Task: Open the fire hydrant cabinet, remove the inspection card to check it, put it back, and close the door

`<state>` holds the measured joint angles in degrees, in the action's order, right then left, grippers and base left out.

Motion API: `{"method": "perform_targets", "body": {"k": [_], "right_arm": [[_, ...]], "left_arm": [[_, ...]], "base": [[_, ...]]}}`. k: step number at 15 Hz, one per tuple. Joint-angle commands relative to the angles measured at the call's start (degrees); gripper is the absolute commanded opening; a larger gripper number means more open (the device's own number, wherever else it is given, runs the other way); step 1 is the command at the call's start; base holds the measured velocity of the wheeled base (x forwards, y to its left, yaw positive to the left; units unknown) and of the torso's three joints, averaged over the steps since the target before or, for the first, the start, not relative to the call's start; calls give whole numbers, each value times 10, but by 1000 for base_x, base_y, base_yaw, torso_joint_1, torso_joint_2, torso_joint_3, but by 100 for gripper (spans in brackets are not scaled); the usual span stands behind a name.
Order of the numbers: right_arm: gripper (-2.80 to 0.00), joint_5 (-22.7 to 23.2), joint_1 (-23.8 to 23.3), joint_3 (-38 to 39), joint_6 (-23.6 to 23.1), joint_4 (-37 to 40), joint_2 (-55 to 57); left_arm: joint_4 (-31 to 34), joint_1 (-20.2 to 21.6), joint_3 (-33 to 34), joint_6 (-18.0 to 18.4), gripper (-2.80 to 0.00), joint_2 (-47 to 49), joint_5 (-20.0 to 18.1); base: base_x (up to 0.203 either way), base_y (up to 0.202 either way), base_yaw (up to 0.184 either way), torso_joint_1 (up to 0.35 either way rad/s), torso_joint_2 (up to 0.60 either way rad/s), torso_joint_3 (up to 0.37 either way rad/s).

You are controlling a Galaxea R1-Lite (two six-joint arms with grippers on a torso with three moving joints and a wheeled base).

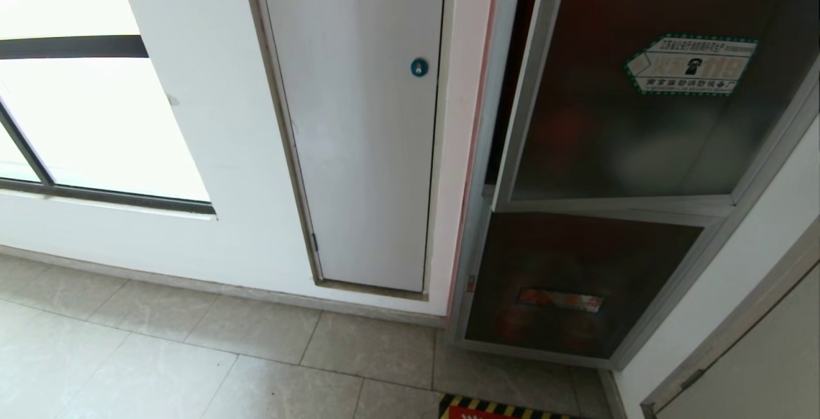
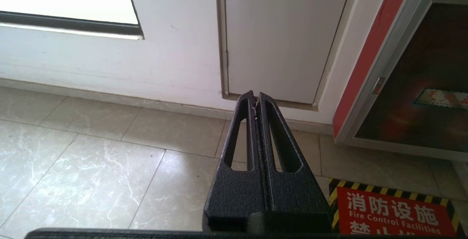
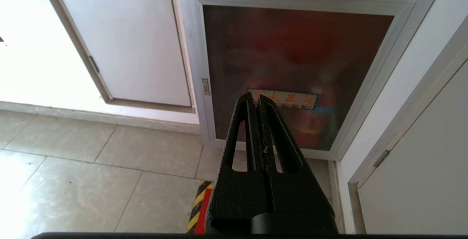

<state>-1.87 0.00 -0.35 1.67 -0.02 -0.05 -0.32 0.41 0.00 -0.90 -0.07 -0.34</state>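
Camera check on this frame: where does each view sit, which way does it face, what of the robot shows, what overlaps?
Head: up on the robot, looking down at the white panel and the door, slightly ajar; no arm shows.
Left wrist: behind the shut left gripper, low, facing the wall base and floor sign.
Right wrist: behind the shut right gripper, low, facing the lower glass panel.
Shared: all three show white panel and lower glass panel.

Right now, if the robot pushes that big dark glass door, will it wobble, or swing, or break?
The door would probably swing, not flop: a stiff silver frame runs around the glass, and it already stands slightly ajar from the cabinet. It likely feels fairly heavy, being a large glass pane. The glass might crack if struck hard, so a gentle push on the frame seems safer.
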Motion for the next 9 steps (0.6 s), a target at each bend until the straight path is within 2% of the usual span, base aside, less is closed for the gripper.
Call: {"method": "perform_targets", "body": {"k": [1,9], "right_arm": [[-280,0,0,3,1,-1,1],[-280,-1,0,3,13,-2,1]], "left_arm": [[0,0,0,0,-280,1,0],[0,0,0,0,-280,1,1]], "base": [[0,0,0,0,0,0],[0,0,0,0,0,0]]}}
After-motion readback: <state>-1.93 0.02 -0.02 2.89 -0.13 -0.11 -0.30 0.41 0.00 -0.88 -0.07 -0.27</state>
